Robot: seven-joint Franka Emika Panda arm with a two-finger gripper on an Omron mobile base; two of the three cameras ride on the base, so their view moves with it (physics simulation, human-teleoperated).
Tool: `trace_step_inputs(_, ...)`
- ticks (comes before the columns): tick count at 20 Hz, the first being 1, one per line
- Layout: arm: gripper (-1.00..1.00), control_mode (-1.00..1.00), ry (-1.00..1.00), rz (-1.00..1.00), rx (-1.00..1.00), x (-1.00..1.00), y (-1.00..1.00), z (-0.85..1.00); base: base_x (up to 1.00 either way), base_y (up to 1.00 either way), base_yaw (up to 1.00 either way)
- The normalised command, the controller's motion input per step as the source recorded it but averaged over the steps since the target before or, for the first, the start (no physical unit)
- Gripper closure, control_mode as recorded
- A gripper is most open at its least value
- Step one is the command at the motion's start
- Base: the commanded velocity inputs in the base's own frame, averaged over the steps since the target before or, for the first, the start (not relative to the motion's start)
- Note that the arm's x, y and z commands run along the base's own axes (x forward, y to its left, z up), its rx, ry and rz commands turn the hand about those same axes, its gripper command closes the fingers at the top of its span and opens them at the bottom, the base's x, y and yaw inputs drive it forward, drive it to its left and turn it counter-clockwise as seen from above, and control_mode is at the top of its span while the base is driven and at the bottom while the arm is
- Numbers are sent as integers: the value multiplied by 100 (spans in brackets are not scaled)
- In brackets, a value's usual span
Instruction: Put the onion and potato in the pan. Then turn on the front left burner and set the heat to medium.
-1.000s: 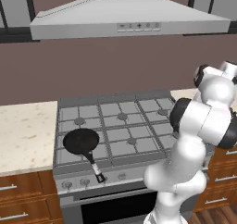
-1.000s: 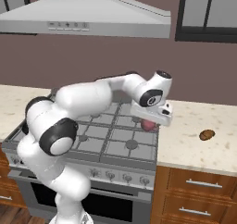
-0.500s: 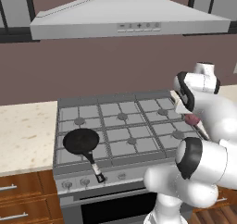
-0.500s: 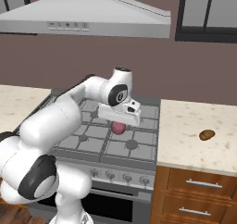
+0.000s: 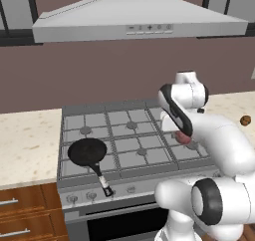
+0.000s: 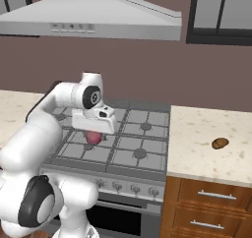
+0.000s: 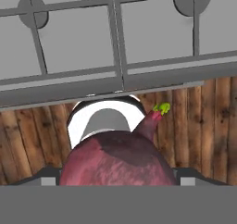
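Note:
My gripper (image 5: 182,134) is shut on the onion (image 5: 183,137), a reddish-pink ball hanging above the stove's front row, well right of the pan. The same gripper (image 6: 93,133) and onion (image 6: 93,137) appear below the white hand in the right base view. Seen from the hand, the onion (image 7: 115,159) bulges between the finger tips, over the stove's front edge. The black pan (image 5: 88,152) rests on the front left cell with its handle (image 5: 101,179) pointing toward the front; it covers the front left burner. The orange-brown potato (image 6: 220,143) lies on the right counter.
The grey grate (image 5: 130,144) covers several burners. A row of knobs (image 5: 129,189) runs along the stove's front panel. Beige counters (image 5: 27,145) flank the stove, and a range hood (image 5: 134,23) hangs above. Wooden drawers (image 6: 209,202) sit below the right counter.
The arm has swung left with the onion, from the stove's right edge to above its front row. The pan and potato have not moved.

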Motion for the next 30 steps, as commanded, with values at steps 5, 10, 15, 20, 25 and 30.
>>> trace_step_inputs(5,100,-100,-5,6,0,-3,99,5,0,0,0)
trace_step_inputs(10,100,-100,-23,10,7,0,78,0,0,0,0)
trace_step_inputs(15,100,-100,-22,11,5,0,77,0,0,0,0)
trace_step_inputs(20,100,-100,-21,13,7,11,71,0,0,0,0)
trace_step_inputs(25,100,-100,-6,12,5,22,61,0,0,0,0)
trace_step_inputs(30,100,-100,11,10,3,36,33,0,0,0,0)
